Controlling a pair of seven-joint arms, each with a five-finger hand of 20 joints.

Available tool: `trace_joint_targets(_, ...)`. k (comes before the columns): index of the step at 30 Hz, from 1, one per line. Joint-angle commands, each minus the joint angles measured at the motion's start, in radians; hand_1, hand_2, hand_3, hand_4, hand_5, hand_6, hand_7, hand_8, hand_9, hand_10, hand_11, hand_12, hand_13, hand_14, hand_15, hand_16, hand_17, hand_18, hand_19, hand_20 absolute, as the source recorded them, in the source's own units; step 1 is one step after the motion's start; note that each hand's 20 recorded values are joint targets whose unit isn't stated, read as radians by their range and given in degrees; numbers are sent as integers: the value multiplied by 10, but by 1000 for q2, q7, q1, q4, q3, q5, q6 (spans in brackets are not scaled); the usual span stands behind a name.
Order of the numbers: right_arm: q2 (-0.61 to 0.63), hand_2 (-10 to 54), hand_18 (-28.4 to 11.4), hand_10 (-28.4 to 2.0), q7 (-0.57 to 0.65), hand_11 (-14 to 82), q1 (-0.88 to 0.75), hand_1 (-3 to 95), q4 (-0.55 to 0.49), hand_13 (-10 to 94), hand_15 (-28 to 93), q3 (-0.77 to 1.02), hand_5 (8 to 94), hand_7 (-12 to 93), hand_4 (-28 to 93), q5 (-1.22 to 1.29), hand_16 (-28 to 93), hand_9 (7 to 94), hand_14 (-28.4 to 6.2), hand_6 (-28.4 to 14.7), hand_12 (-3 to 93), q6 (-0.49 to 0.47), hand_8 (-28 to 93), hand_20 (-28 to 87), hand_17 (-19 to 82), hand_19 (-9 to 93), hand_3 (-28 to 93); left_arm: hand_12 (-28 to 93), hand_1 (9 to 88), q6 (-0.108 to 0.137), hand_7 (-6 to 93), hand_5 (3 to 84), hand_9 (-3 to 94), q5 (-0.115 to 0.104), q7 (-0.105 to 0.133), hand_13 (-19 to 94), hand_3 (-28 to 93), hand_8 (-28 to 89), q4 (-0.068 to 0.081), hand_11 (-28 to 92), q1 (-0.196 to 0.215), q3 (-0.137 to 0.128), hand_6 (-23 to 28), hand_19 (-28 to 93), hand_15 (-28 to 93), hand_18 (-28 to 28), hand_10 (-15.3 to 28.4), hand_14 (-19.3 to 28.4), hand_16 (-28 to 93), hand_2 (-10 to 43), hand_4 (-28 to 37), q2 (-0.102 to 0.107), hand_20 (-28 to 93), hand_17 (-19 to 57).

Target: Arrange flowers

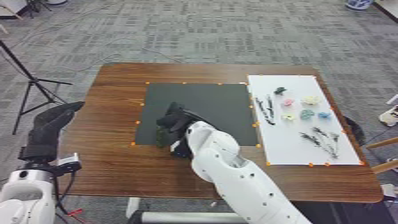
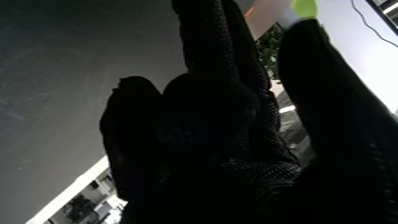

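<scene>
Head view: the green sprig (image 1: 161, 137) runs lengthwise, near to far.

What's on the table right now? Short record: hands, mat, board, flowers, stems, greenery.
left hand: open, at the table's left edge
right hand: over the mat, left of its middle
mat: dark, mid-table
board: white, right of the mat
flowers: on the board; pink, cream, yellow, teal, blue
dark stems: board's left side
wispy sprigs: board, nearer the robot than the flowers
greenery: beside the right hand; held or not, can't tell
</scene>
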Motion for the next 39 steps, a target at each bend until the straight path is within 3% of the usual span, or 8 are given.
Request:
trace_joint_targets(1,63,72,-125,-145,-23,120,5,323,-102,937,546,26,662,278,-123,130,277,806,-37,-56,124,-4,-90,492,695,932,577,124,241,-26,188,472,390,3,-6,273,666,-82,-2,159,-4,4,22,3,70,85,111,117,25,-95,-275,0,145,1)
trace_joint_targets(5,110,87,-156,-161,-37,107,-13,287,-169,922,478,29,618,210,-118,224,345,750,-59,-62,131,0,-68,474,634,932,558,124,241,-24,189,471,389,1,-6,273,666,-82,-5,159,4,-5,21,2,70,85,111,117,25,-95,-275,4,144,1)
trace_joint_targets(14,178,147,-187,-176,-29,84,-87,224,-271,882,472,44,468,92,-117,419,336,673,-98,-93,121,-126,-42,412,574,932,476,126,241,-25,190,470,389,3,-8,273,666,-83,-5,159,-3,-11,21,3,69,85,112,117,25,-95,-276,5,144,2)
trace_joint_targets(23,191,173,-195,-178,-45,80,-137,209,-294,882,471,48,379,61,-121,528,327,657,-106,-106,107,-137,-32,404,571,932,451,126,241,-25,190,469,388,2,-5,274,666,-83,-5,158,-9,-6,22,2,69,86,111,118,26,-95,-274,2,144,1)
trace_joint_targets(31,163,179,-197,-176,-68,77,-179,195,-258,875,471,68,338,54,-120,571,324,631,-110,-112,101,-155,-25,400,562,932,458,126,242,-22,190,468,387,0,-1,274,665,-82,-6,158,-5,-6,21,2,70,86,111,117,25,-95,-275,-5,144,1)
trace_joint_targets(39,122,165,-209,-174,-140,70,-206,173,-204,856,473,87,229,11,-122,525,320,598,-126,-109,92,-153,-29,386,533,929,481,127,241,-29,191,469,387,0,5,274,666,-82,-1,159,-17,6,20,2,70,86,111,118,25,-95,-274,-13,144,1)
